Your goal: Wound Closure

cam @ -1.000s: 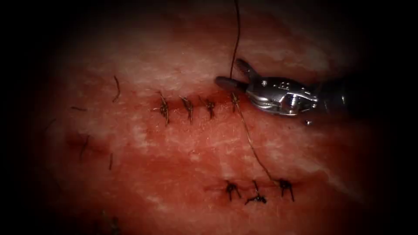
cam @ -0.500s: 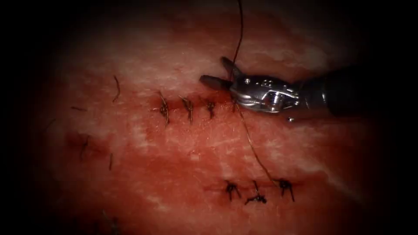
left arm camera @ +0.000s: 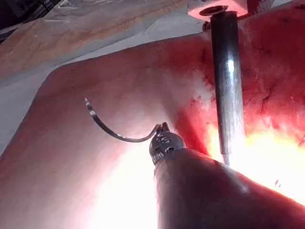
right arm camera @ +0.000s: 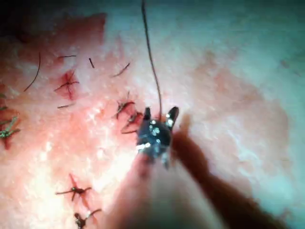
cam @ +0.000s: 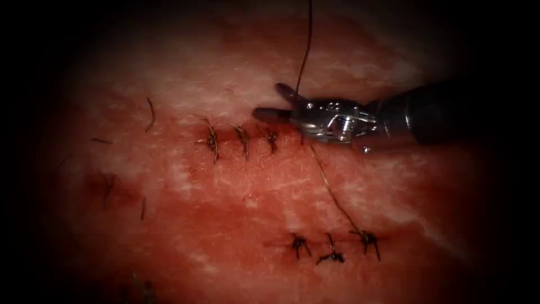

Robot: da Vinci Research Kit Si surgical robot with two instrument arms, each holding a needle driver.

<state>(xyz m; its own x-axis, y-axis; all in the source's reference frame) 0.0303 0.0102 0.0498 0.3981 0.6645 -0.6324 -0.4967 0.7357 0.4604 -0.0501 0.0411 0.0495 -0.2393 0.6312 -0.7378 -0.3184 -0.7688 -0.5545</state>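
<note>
Gripping needle (left arm camera: 112, 131) at its tail: left pincer (left arm camera: 162, 128) | right pincer (cam: 275, 101) released, straddling thread (cam: 305, 50)

Right tool (cam: 275, 101), jaws parted, straddles the taut thread (cam: 306, 45) at the upper cut's (cam: 247, 135) right end. Thread also crosses the tissue (cam: 225, 225) toward the lower knots (cam: 332, 245). Tissue along its left edge lies unobstructed except cut thread ends (cam: 151, 112).
</note>
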